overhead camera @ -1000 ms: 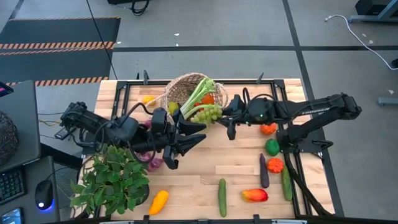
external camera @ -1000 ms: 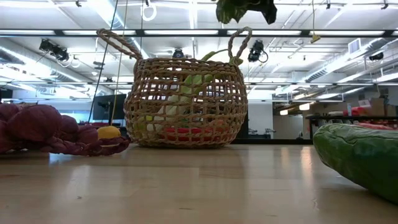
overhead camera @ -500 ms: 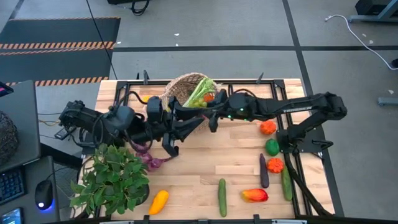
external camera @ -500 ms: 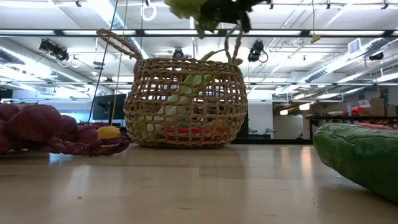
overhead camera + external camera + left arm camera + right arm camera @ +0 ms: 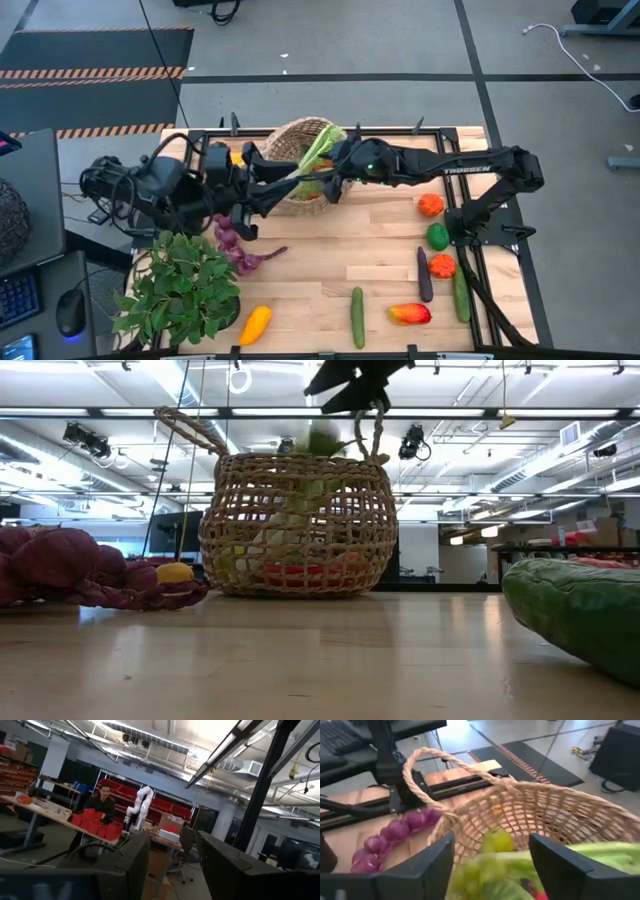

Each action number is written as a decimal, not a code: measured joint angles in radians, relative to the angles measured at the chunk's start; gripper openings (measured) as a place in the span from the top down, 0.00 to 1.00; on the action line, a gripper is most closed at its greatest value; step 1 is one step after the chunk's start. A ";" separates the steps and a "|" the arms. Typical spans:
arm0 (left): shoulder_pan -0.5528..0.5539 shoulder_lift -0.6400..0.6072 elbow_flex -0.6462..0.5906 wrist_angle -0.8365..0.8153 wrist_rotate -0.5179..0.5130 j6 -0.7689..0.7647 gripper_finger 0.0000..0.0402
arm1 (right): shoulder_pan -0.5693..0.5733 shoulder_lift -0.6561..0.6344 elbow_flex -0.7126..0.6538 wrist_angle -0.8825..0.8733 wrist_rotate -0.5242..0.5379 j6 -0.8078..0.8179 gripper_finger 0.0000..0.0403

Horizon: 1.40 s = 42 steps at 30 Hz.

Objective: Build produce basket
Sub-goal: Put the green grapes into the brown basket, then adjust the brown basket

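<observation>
The right gripper (image 5: 490,870) hangs over the basket (image 5: 545,810), fingers released, green grapes (image 5: 496,841) dropping in; left fingers are partly open

Tan basket (image 5: 300,150) upright, far side; produce (image 5: 430,262) scattered.

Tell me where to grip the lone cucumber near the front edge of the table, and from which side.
Grip the cucumber at its middle, coming straight down from above. It lies flat, long and narrow, pointing front to back, so the end effector fingers should close across its short width. It lies apart from its neighbours.
</observation>
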 joint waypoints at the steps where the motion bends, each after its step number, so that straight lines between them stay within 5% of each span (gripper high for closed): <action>1: 0.000 -0.005 0.000 -0.008 0.000 0.000 0.57 | 0.000 -0.012 0.000 0.001 0.008 0.009 0.30; 7: -0.005 -0.019 0.000 -0.132 0.002 -0.047 0.57 | 0.018 -0.105 0.000 -0.048 0.025 0.055 0.20; 20: -0.005 -0.021 0.000 -0.279 0.002 -0.157 0.57 | 0.199 -0.305 0.000 -0.352 0.096 0.234 0.21; 29: -0.002 -0.021 0.000 -0.277 0.001 -0.157 0.57 | 0.183 -0.164 0.000 -0.523 0.060 0.238 0.21; 35: -0.003 -0.021 0.000 -0.277 0.001 -0.184 0.57 | 0.126 -0.012 -0.001 -0.348 -0.040 0.100 0.21; 42: -0.017 -0.021 0.000 -0.282 0.001 -0.209 0.57 | 0.078 0.047 -0.002 -0.203 -0.167 0.180 0.20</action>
